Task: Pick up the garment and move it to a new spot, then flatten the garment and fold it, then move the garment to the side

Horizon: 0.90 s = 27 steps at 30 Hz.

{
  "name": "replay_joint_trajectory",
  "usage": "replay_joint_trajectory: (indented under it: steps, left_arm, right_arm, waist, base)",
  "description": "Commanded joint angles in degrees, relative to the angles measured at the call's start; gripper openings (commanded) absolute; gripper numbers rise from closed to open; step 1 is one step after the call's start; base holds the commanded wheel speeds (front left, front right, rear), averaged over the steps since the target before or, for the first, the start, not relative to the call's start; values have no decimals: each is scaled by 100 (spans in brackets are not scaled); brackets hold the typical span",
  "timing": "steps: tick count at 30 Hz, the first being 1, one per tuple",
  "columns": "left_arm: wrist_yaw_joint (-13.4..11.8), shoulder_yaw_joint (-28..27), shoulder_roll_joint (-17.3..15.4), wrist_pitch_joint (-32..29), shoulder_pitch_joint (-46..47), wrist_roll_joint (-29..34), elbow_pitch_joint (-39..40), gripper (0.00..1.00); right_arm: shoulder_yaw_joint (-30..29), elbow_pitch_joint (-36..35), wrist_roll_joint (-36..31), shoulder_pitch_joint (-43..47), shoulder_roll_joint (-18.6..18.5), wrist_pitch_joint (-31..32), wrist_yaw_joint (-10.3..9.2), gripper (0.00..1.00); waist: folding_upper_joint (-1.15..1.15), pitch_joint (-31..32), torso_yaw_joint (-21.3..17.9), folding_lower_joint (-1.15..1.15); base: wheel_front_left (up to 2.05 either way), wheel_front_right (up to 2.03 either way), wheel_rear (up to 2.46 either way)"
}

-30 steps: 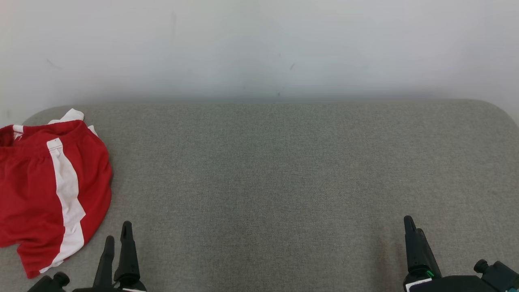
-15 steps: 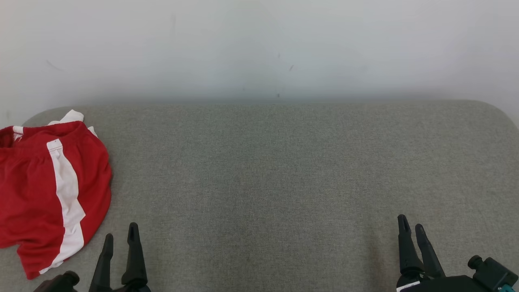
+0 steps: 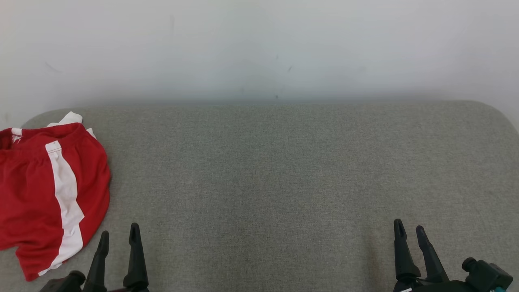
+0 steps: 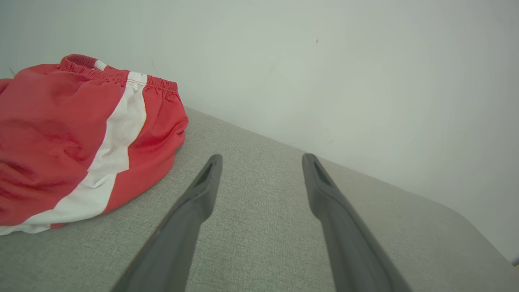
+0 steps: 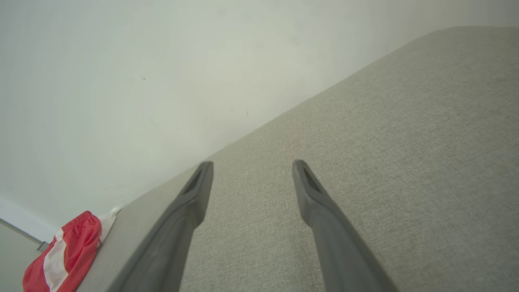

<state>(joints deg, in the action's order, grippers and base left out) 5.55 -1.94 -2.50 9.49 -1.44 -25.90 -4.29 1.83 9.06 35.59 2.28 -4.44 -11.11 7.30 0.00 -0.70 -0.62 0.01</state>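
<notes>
View: head
Left pincer [image 3: 118,232]: fingers spread wide, nothing held; tips above the grey cushion [image 3: 284,170].
Right pincer [image 3: 408,226]: fingers spread wide, nothing held; tips above the cushion.
Shorts [image 3: 36,190]: red with a white side stripe, bunched on the cushion; left of and beyond the left pincer, near it but not touching; well apart from the right pincer.
Wall [image 3: 259,48]: pale, beyond both pincers, behind the cushion's far edge.

View: left wrist
Left fingers [image 4: 202,194]: wide gap, bare cushion between them.
Shorts position: ahead and to the left of the left-hand finger, near it, clear of contact.
Shorts detail: elastic waistband lies toward the wall; the stripe runs down from it.

View: right wrist
Right fingers [image 5: 190,202]: wide gap, bare cushion between them.
Shorts position: far to the left of the fingers, at the cushion's end by the wall, well apart.
</notes>
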Motion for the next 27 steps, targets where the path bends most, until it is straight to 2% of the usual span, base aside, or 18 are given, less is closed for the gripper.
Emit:
replay_joint_trajectory:
  steps: [1, 27]
  left_arm:
    - [21, 0, -38, 60, -64, 249, 68, 100]
    - [94, -18, -114, 372, -206, 1604, 99, 100]
  right_arm:
    - [-21, -17, -198, -36, 13, -47, 23, 100]
    - [-22, -3, -1712, 33, 107, -265, 24, 100]
  waist:
    - [0, 0, -4, 0]
    - [0, 20, -38, 0]
  base:
    - [0, 0, 0]
    - [0, 0, 0]
